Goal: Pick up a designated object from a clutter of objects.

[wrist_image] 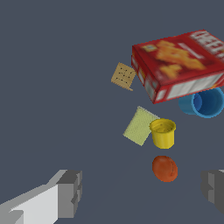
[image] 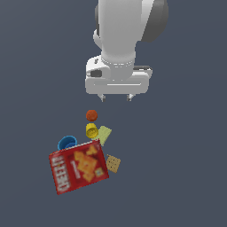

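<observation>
The blue cup (image: 67,143) lies on its side against the red Cheez-It box (image: 78,166), at the exterior view's left of the clutter. In the wrist view the blue cup (wrist_image: 204,103) shows its open mouth, partly hidden by the box (wrist_image: 181,62). The yellow cup (image: 91,130) (wrist_image: 163,133), the orange-red round thing (image: 91,115) (wrist_image: 165,168), the pale green flat piece (image: 104,135) (wrist_image: 140,126) and the tan square (image: 113,163) (wrist_image: 124,76) lie close by. My gripper (image: 115,97) (wrist_image: 142,192) is open and empty, held above the floor, apart from the clutter.
The clutter lies on a plain dark grey floor (image: 177,168). The arm's white body (image: 122,40) fills the upper middle of the exterior view.
</observation>
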Motion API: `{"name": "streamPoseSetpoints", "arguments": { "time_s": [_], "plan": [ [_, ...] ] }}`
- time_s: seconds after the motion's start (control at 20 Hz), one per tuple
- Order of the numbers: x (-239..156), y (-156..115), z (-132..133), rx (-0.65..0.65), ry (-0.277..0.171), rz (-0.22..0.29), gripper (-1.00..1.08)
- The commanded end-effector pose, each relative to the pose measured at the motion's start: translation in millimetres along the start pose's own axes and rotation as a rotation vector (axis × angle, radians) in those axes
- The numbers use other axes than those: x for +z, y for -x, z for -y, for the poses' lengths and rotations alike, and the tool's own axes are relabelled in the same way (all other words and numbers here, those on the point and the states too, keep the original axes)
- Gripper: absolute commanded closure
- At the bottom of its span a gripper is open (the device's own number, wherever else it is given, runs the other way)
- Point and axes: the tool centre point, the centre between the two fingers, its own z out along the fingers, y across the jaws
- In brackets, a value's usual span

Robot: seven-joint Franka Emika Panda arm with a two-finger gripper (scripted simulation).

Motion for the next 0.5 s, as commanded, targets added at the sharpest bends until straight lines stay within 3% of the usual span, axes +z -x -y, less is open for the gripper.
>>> {"name": "streamPoseSetpoints", "arguments": {
  "time_s": [0.0,0.45],
  "plan": [
    [0.0,0.0,0.0,0.000,0.000,0.000,-0.20],
    [-6.1,-3.5,-4.6,-0.010,0.007,-0.016,-0.20]
  ]
}}
